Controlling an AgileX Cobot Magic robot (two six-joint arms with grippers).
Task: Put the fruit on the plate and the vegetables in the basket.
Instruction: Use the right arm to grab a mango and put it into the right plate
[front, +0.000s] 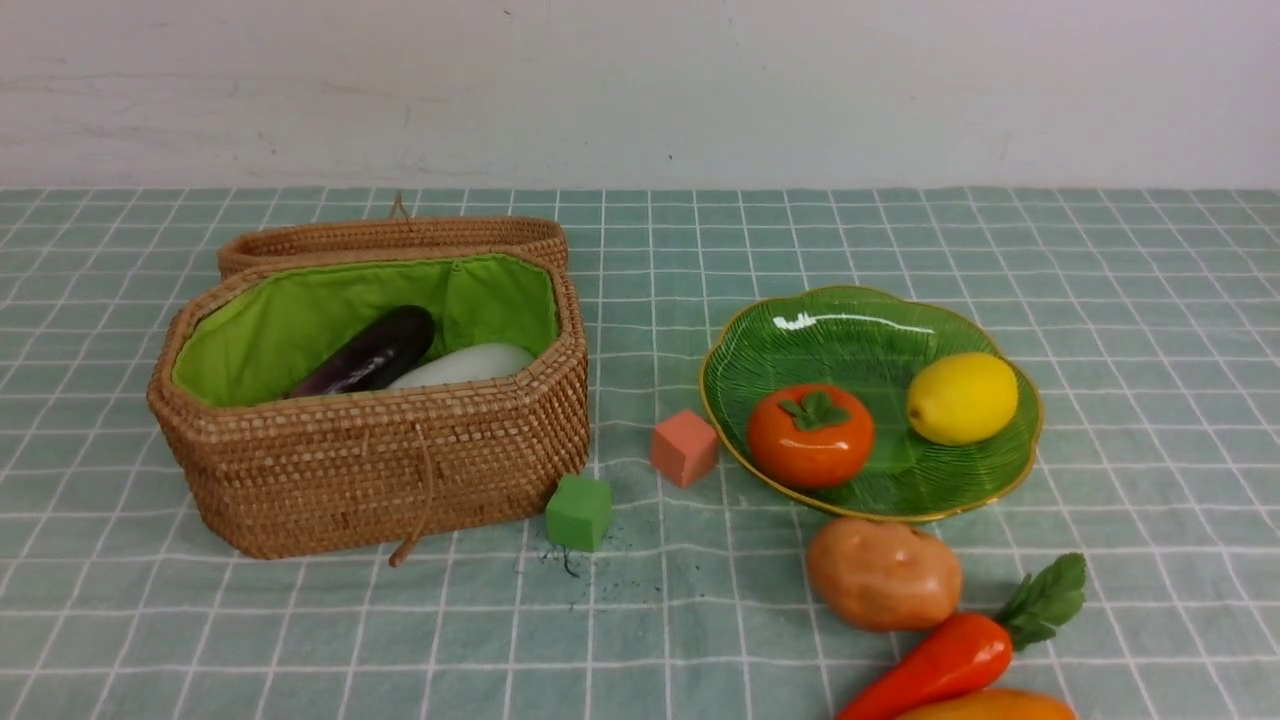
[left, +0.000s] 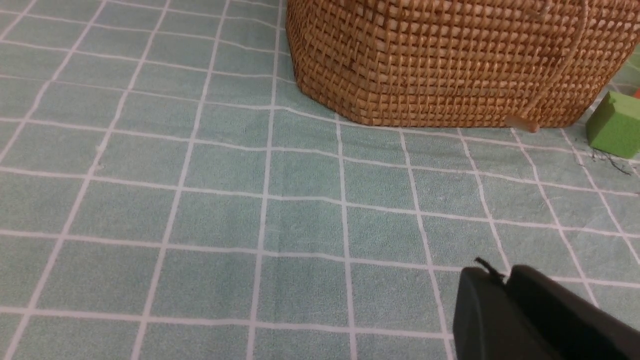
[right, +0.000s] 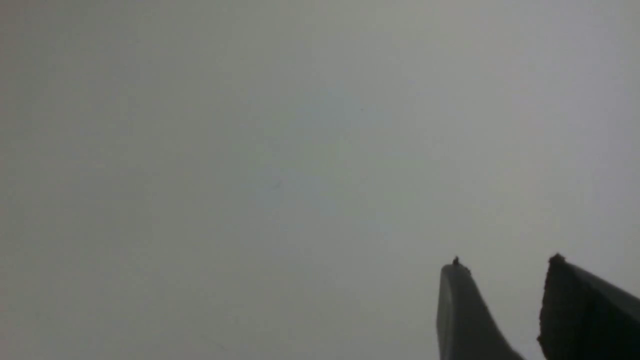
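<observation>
The wicker basket (front: 400, 450) stands open at the left, with the purple eggplant (front: 375, 352) and the white radish (front: 465, 365) inside. On the green plate (front: 860, 330) at the right lie the persimmon (front: 810, 435) and the lemon (front: 962, 397). Potato (front: 883, 573), carrot (front: 940, 660) and mango (front: 990, 707) rest on the cloth in front of the plate. Neither arm shows in the front view. My left gripper (left: 502, 272) is shut and empty, low over the cloth short of the basket (left: 450, 65). My right gripper (right: 505, 262) is open with nothing in it, facing a blank grey surface.
A green cube (front: 578, 512) sits at the basket's front right corner, and a pink cube (front: 685, 447) lies by the plate's left rim. The basket's lid (front: 400, 238) hangs back behind it. A checked green cloth covers the table up to a white wall.
</observation>
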